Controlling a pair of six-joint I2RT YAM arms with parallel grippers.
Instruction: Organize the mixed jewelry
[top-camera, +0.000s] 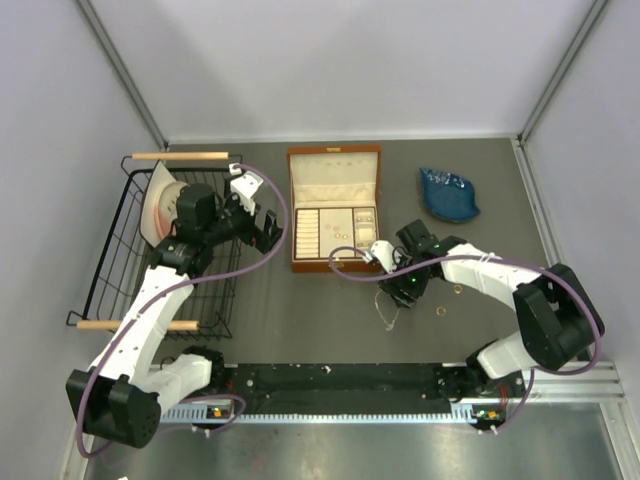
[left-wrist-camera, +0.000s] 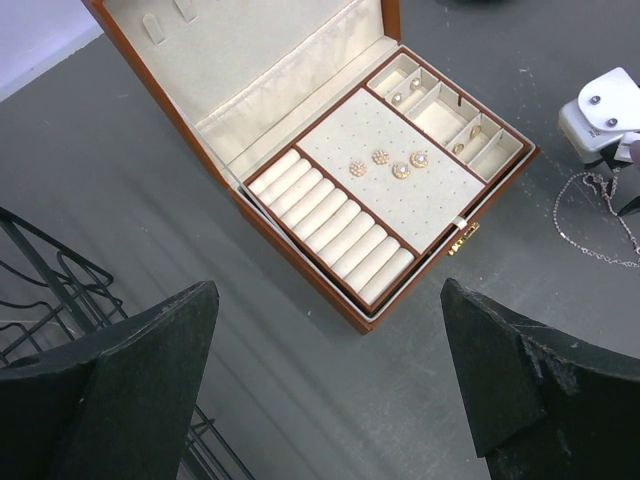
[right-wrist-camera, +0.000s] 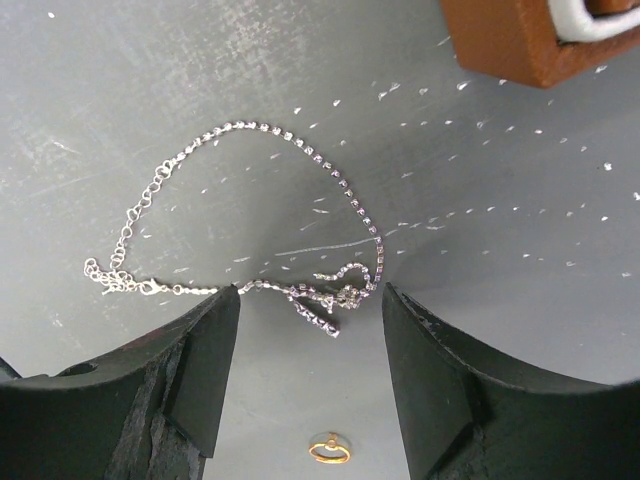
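Note:
The silvery chain necklace (right-wrist-camera: 300, 150) lies on the grey table in a loop, with its small pendant tangle (right-wrist-camera: 340, 297) level with my fingertips. My right gripper (right-wrist-camera: 310, 320) is open just above it, the jaws on either side of the tangle. One gold ring (right-wrist-camera: 329, 449) lies between the fingers, closer to the wrist. From above, the necklace (top-camera: 388, 305) trails below the right gripper (top-camera: 395, 285), and two rings (top-camera: 457, 290) (top-camera: 440, 311) lie to its right. My left gripper (left-wrist-camera: 330, 320) is open and empty, hovering left of the box.
The brown wooden box (top-camera: 335, 210) stands open, cream lining showing, with earrings (left-wrist-camera: 388, 162) on its pad. A black wire basket (top-camera: 120, 250) holding a plate is at the left. A blue dish (top-camera: 449, 193) sits at the back right.

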